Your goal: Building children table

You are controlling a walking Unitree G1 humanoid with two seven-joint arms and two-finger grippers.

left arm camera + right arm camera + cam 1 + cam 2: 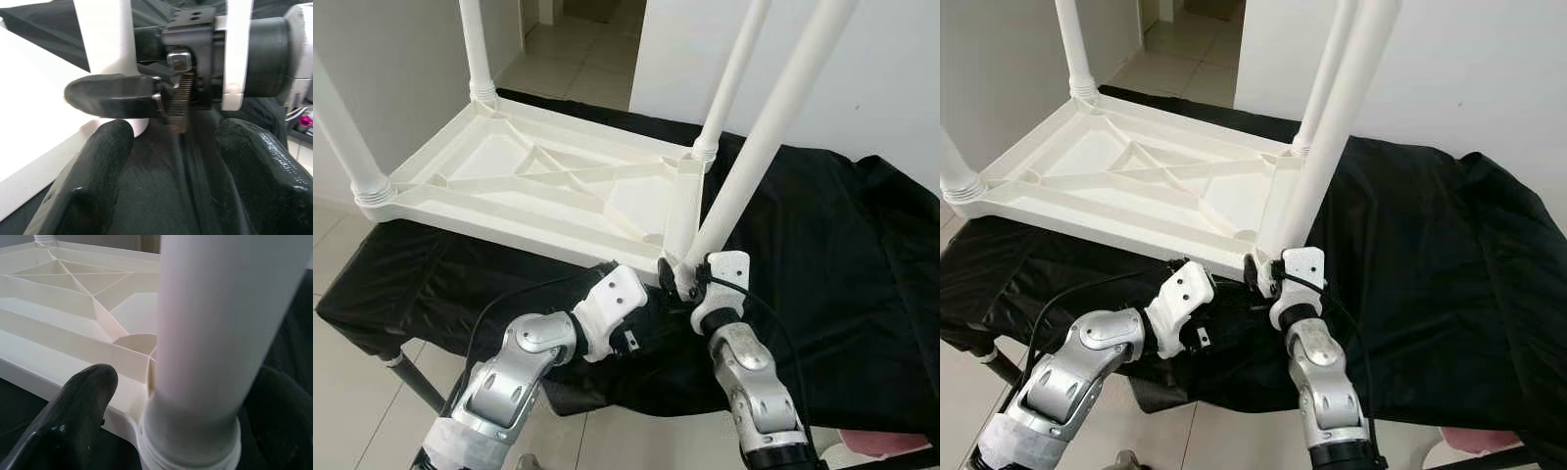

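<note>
Loosely, right tool (pixel 683 277) around table leg (pixel 766 137).

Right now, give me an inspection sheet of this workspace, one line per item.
Surface: black cloth draped over a work table.
Job's things: white plastic tabletop upside down; three legs seated at corners; fourth leg standing in the near corner socket.
Clutter: nothing seen.
Grippers: right gripper around the fourth leg's base, fingers either side; left gripper open beside it, holding nothing.
Cables: black cable looping along the left arm; another on the right wrist.
Surroundings: white walls, tiled floor, open doorway behind.
</note>
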